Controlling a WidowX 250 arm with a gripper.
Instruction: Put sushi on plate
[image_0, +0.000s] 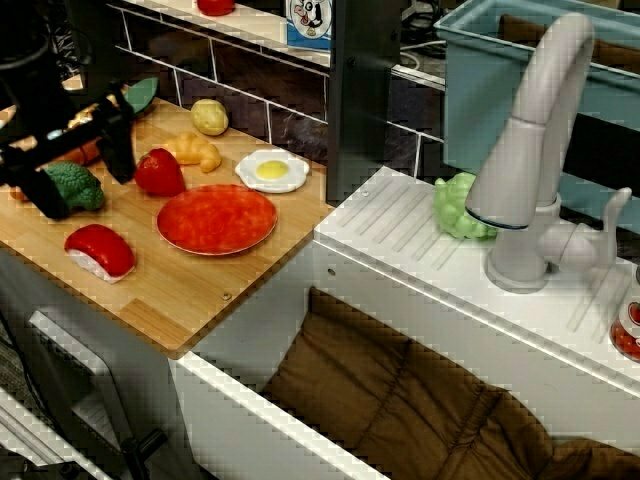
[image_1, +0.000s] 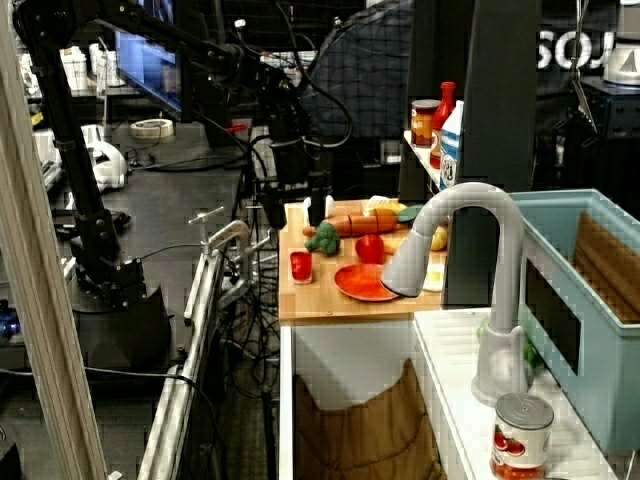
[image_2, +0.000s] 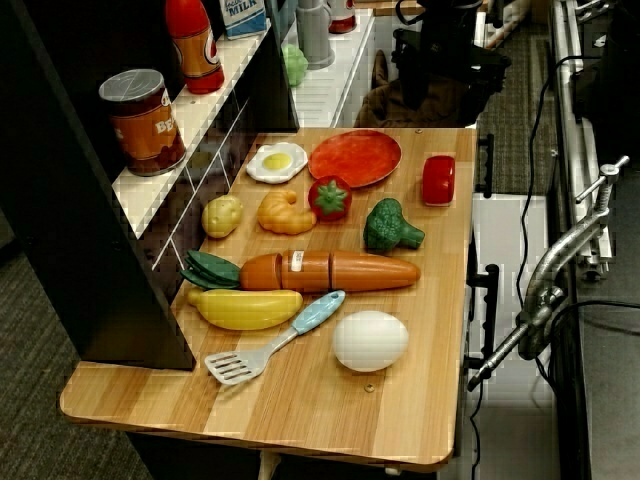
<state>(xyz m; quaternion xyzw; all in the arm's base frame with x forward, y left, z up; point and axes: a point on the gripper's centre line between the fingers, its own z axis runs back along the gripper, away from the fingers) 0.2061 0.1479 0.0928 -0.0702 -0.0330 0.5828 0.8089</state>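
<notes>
Hovering black claw over the wooden table, fingers spread apart, gripping nothing. Glossy red nigiri sushi on white rice base sits at the claw's 5 o'clock, near the table's front edge, just beside the flat round red-orange plate, at its 8 o'clock. Suggest descending straight over the sushi, pinching its sides, avoiding the green broccoli toy. Plate holds nothing

A wooden counter adjoins a white sink unit with a grey faucet at three o'clock. Dark tiled wall runs at twelve o'clock; grey carpet covers the floor.
</notes>
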